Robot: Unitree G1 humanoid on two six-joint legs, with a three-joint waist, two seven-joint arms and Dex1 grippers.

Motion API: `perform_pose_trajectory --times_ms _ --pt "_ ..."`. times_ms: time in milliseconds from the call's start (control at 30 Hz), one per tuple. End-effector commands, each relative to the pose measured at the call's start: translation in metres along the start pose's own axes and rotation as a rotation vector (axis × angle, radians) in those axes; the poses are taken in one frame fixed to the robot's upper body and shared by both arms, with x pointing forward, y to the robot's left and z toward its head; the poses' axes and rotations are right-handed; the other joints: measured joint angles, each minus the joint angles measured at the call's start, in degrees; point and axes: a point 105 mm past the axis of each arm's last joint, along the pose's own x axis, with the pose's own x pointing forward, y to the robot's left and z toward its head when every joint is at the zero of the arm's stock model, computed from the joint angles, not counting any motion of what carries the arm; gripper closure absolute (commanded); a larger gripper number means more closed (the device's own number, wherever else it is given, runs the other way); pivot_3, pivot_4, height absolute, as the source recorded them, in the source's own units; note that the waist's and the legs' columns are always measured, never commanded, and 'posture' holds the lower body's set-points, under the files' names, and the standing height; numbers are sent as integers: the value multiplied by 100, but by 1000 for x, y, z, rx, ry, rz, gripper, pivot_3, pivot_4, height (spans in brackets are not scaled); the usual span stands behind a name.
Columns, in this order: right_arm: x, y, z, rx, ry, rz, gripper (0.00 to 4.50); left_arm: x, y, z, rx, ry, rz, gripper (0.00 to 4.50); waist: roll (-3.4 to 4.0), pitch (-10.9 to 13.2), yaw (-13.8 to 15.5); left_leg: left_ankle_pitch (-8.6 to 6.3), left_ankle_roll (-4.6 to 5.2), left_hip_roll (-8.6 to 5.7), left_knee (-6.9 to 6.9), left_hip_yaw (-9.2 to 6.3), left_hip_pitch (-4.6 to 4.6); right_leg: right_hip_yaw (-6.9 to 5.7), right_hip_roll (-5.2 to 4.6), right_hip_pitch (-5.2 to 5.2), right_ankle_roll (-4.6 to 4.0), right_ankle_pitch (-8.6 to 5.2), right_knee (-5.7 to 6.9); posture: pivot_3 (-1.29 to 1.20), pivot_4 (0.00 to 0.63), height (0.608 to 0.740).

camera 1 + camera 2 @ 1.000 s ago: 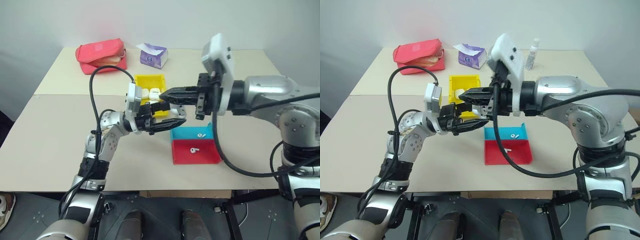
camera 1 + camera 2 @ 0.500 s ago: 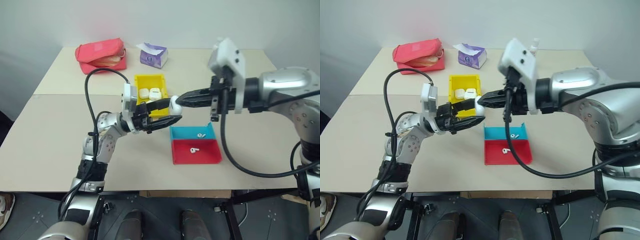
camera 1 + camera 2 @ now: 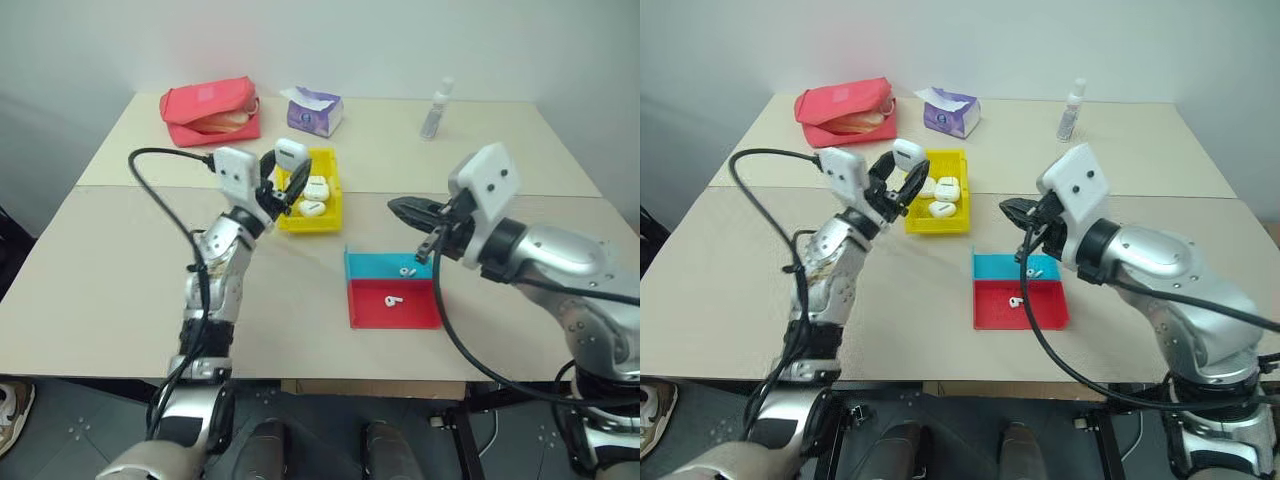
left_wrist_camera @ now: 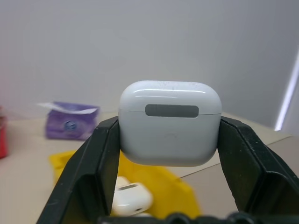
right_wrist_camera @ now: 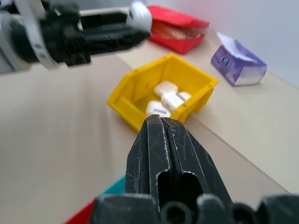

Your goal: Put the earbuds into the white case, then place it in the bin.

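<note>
Left claw [image 4: 168, 140] clamping white case [image 4: 169, 122], above bin [image 3: 318, 213]

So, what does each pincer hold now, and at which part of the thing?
The left pincer holds a white case, lid shut, clamped by its two narrow sides above the yellow bin. The right pincer is shut and holds nothing.

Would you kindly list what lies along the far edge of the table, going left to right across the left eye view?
Red pouch → purple tissue pack → small clear bottle.
</note>
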Motion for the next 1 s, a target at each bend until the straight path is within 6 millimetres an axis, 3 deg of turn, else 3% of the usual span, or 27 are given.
perform_pose_trajectory --times_ms 33,233,400,567,767,1000 --pt "-1 4 18 -29 -70 -34 4450 20 -6 -2 75 18 9 1703 0 0 4 0 0 -1 -1 1 -3 -1 0 0 1 0 -2 0 150 740" --pt "0 9 13 -43 -49 -35 4450 32 -4 -25 122 110 2 1703 0 0 -1 0 1 -1 -2 4 -10 -5 0 -1 6 3 0 0 150 740" --pt "-1 8 13 -34 -50 -54 4500 26 6 -31 143 136 -3 157 0 0 -33 1 1 0 -2 4 -9 -5 0 -3 5 3 0 0 150 740" --pt "-2 9 11 -27 -50 -45 4500 14 17 -13 97 56 -17 18 0 0 -60 2 1 0 -2 3 -8 -5 0 -2 6 3 4 0 150 740" --pt "-7 3 5 -34 -31 -52 4500 -31 14 16 108 -1 -214 18 1 0 -143 4 -3 3 -7 1 -9 -2 0 -3 5 4 13 0 150 740" --pt "-32 3 -26 -56 -13 -40 4500 -106 3 36 187 148 -487 18 2 -1 -129 4 -4 6 -10 -3 1 3 0 1 4 3 -1 0 150 740"
